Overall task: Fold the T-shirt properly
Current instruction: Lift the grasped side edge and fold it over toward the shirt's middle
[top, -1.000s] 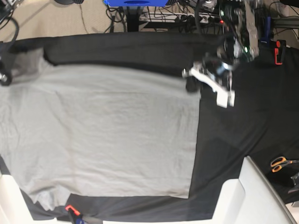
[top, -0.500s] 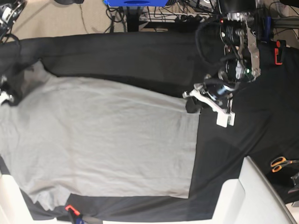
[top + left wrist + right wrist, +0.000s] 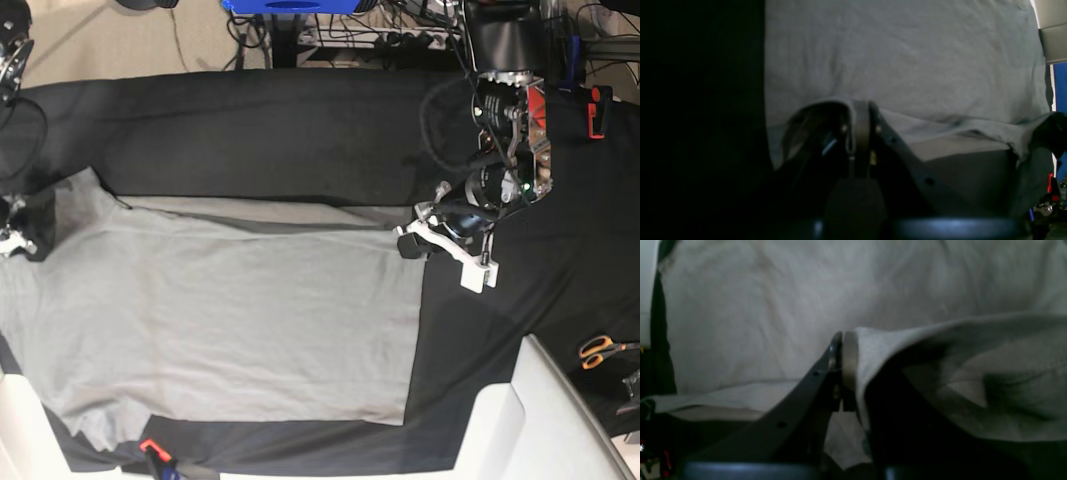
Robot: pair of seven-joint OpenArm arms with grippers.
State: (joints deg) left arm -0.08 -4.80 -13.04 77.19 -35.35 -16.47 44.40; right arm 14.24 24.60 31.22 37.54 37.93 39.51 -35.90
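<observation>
1. Where the black table cover [image 3: 260, 110] spreads widest, the light-grey T-shirt [image 3: 220, 320] lies mostly flat on it, filling the left and middle of the table in the overhead view.
2. Its far edge is lifted off the cover into a taut fold between the two arms, with soft creases across the flat part.
3. The left gripper [image 3: 408, 245] is pinched closed on the shirt's far right corner.
4. The right gripper [image 3: 842, 340] is clamped on the opposite corner, cloth draped over it.
5. Orange-handled scissors [image 3: 598, 350] lie well apart at the right.
</observation>
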